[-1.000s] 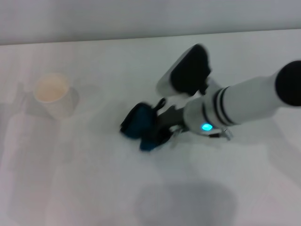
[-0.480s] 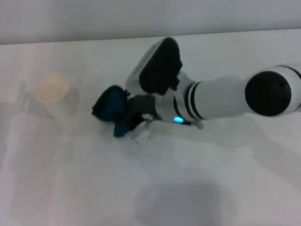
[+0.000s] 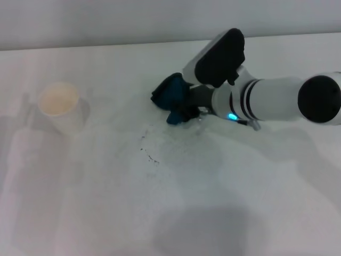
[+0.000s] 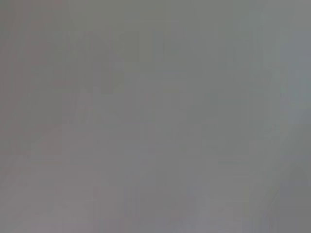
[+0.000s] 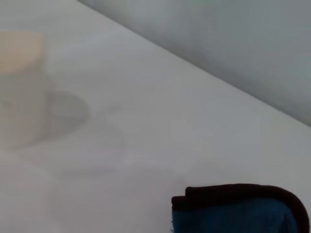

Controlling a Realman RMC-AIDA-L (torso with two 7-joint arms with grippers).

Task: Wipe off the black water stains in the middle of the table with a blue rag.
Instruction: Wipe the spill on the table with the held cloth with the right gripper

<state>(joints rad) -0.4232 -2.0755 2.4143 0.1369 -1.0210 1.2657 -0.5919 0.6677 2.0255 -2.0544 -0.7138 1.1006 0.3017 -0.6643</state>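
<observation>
My right gripper (image 3: 184, 106) is shut on the blue rag (image 3: 170, 97), a bunched teal cloth with black edging, and holds it low over the white table (image 3: 106, 213) just right of centre. The rag's edge also shows in the right wrist view (image 5: 238, 208). A few small dark specks of the black water stains (image 3: 149, 154) lie on the table, below and left of the rag and apart from it. My left gripper is out of sight; the left wrist view shows only plain grey.
A white paper cup (image 3: 61, 106) stands on the table at the left; it also shows in the right wrist view (image 5: 22, 87). The table's far edge meets a grey wall (image 3: 106, 21).
My right gripper swept left with the rag, then came back right and farther away. A few dark specks now show where the rag had been.
</observation>
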